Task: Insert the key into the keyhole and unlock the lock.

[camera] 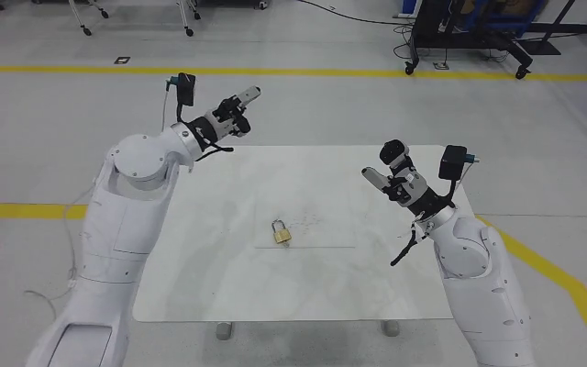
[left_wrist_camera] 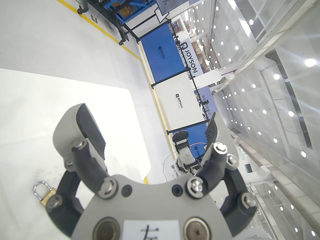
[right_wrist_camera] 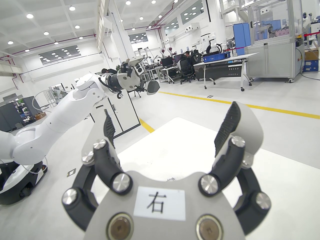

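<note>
Lying mid table (camera: 211, 275), lock (camera: 281, 233) — left gripper (left_wrist_camera: 148, 116), right gripper (right_wrist_camera: 171, 112) gaping at opposite edges

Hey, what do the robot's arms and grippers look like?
The left arm and right arm have rounded glossy white shells with black wrist sections and a thin black cable looping there. The left gripper and right gripper each have a grey plate, black linkages, silver screws, black ribbed pads and a white label bearing a black character.
</note>
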Controlling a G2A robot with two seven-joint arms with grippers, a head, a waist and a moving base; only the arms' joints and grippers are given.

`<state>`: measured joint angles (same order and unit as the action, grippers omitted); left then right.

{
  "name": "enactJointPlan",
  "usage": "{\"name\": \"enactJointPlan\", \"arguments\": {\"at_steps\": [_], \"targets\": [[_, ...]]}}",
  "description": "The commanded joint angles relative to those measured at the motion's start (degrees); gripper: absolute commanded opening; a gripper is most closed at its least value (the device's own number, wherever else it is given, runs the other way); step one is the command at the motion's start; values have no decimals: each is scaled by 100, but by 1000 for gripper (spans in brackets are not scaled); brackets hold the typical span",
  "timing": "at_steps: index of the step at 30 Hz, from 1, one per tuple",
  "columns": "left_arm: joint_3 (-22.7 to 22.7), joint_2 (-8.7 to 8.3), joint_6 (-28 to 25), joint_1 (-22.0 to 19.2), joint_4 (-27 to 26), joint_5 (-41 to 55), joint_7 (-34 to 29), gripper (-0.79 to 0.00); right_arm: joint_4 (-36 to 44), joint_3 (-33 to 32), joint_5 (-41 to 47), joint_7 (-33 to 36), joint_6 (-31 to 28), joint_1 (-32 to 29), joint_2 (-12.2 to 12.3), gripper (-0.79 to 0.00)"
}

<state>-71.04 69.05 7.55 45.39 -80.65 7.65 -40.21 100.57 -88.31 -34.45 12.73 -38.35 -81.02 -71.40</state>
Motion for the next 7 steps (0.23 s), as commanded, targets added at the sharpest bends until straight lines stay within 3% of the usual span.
{"name": "enactJointPlan", "arguments": {"at_steps": [1, 7], "targets": [[0, 0, 0, 0, 0, 0, 0, 0, 0, 0, 0, 0, 0, 0, 0, -1], [-34, -5, -15, 91, -36, -145, 67, 0, 4, -6, -76, -23, 69, -33, 10, -1]]}}
